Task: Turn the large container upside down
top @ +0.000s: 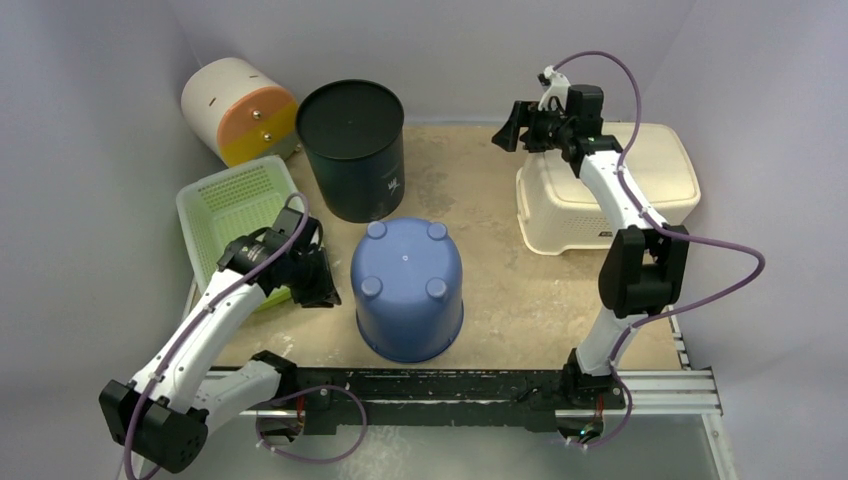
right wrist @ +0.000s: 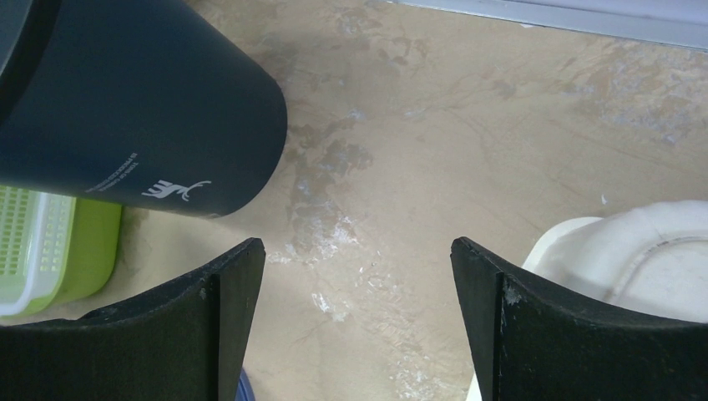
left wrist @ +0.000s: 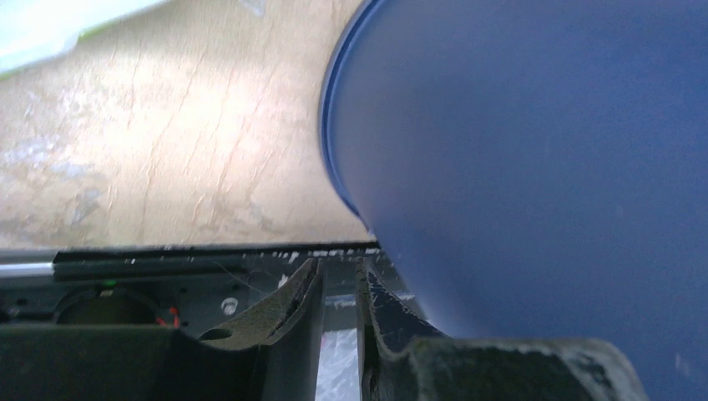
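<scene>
A large blue container (top: pixel 407 290) stands in the middle of the table with its base up, four round feet on top and its rim down. It fills the right of the left wrist view (left wrist: pixel 543 167). My left gripper (top: pixel 318 285) is just left of the container's wall, well above the table. In its own view (left wrist: pixel 340 271) the jaws stand nearly together with a thin empty gap and hold nothing. My right gripper (top: pixel 515 128) hangs raised at the back. In its own view (right wrist: pixel 357 251) it is wide open and empty.
A dark cylindrical container (top: pixel 355 150) stands behind the blue one and also shows in the right wrist view (right wrist: pixel 142 125). A green basket (top: pixel 235 215) lies at the left, a white bin (top: pixel 600 190) at the right, and a white, orange and yellow drum (top: pixel 240 110) at the back left.
</scene>
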Controlling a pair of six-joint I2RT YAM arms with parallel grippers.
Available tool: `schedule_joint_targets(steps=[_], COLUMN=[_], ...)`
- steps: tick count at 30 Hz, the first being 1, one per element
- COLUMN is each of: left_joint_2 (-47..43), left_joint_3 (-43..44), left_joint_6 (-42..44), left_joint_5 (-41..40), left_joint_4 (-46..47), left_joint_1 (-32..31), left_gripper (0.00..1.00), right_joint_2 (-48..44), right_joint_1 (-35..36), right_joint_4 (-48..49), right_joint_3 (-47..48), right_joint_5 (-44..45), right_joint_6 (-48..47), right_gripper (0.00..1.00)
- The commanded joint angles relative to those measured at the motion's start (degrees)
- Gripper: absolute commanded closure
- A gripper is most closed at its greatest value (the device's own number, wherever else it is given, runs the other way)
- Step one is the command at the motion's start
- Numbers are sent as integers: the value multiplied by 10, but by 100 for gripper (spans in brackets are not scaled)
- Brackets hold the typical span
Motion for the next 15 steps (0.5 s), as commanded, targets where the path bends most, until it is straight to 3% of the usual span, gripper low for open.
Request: schedule_joint_targets(steps=[1,8,15], left_joint_2=[-32,-79,-56], left_joint_3=[33,-36,-74], left_joint_6=[24,-20,-89], left_joint_5=[8,116,170], left_joint_4=[-71,13,149], left_joint_1=[-8,-16,-78], left_gripper=[81,82,81], right_joint_2=[-23,1,16], right_joint_1=[-4,-2,-2], right_joint_4=[3,-8,-15], right_joint_3=[-3,31,51], right_joint_5=[1,6,10], right_joint_6=[-8,-13,-17], right_gripper=[15,15,15])
